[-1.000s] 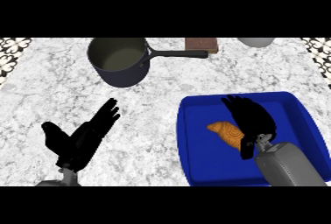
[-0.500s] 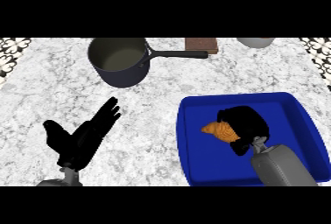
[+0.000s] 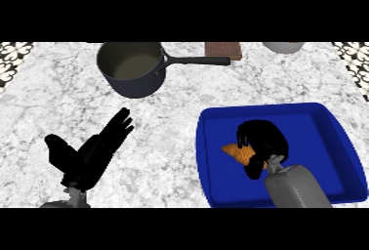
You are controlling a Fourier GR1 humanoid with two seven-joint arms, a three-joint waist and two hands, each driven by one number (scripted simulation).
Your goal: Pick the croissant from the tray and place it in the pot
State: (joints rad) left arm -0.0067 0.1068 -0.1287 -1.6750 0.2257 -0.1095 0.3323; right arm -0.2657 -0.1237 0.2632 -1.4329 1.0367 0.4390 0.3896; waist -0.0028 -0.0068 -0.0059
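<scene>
your counter [image 3: 187, 97] carries the blue tray [image 3: 338, 146] at its near right corner, and the dark pot [image 3: 133, 68] sits toward the far edge, left of centre, handle pointing right. a brown block [image 3: 223, 50] and a grey cup [image 3: 282, 47] are at the far edge, right of the pot. your left hand [image 3: 90, 154] rests open near the near left corner, fingers straight. your right hand [image 3: 261, 141] is in the tray, fingers curled over the croissant [image 3: 241, 152], which is mostly hidden.
</scene>
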